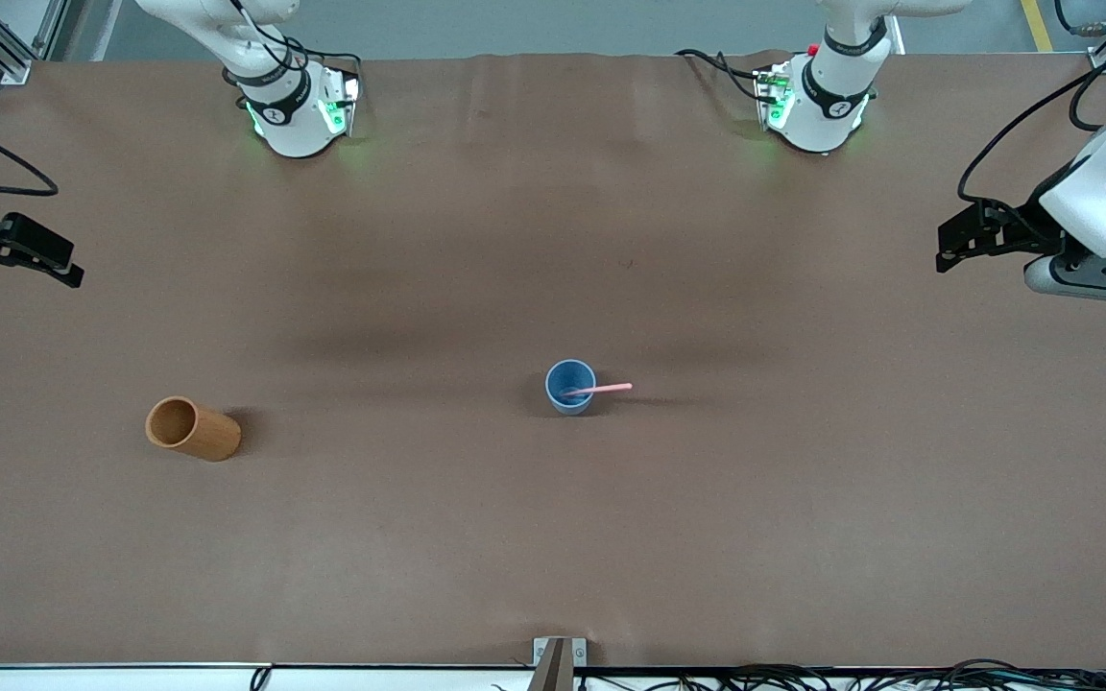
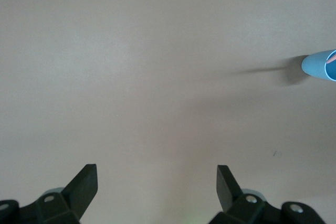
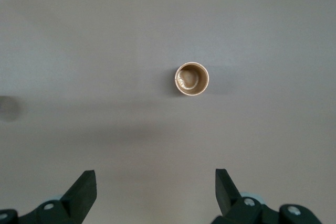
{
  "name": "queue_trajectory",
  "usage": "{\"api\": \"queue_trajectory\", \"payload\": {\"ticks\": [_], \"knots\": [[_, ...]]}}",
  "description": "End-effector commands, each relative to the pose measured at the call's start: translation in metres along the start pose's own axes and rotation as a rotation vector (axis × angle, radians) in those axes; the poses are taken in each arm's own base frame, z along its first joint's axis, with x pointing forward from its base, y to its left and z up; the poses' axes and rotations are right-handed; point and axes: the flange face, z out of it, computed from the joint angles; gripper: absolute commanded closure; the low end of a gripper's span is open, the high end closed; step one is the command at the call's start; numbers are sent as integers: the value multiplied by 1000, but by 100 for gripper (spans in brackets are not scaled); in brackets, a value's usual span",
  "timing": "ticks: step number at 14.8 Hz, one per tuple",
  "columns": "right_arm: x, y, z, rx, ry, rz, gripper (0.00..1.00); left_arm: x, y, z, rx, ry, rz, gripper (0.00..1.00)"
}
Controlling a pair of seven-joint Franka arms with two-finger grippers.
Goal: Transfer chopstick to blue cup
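Observation:
The blue cup [image 1: 569, 386] stands upright near the middle of the table. The pink chopstick [image 1: 601, 389] stands in it and leans over the rim toward the left arm's end. The cup's edge also shows in the left wrist view [image 2: 321, 65]. My left gripper [image 1: 958, 240] is open and empty, held up over the table at the left arm's end. My right gripper [image 1: 44, 261] is open and empty, held up over the right arm's end. Both arms wait.
An orange-brown cylindrical cup [image 1: 192, 428] stands toward the right arm's end, a little nearer the front camera than the blue cup. It shows empty in the right wrist view [image 3: 191, 78]. The brown table top [image 1: 553, 537] carries nothing else.

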Motion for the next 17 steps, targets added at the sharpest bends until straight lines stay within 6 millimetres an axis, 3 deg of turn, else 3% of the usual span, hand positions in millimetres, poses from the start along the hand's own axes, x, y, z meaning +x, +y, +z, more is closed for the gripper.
{"api": "queue_trajectory", "payload": {"ticks": [1, 3, 6, 10, 17], "knots": [[-9, -8, 1, 4, -7, -22, 0, 3, -1, -5, 16, 13, -7, 0], [-15, -15, -3, 7, -27, -31, 0, 3, -1, -4, 17, 12, -10, 0], [-19, -4, -5, 16, -56, 1, 0, 3, 0, -4, 19, 12, -9, 0], [-16, 5, -18, 8, -24, 20, 0, 3, 1, -4, 13, 12, -19, 0], [-9, 2, -18, 1, 29, 15, 0, 3, 1, -4, 17, 11, -81, 0]]}}
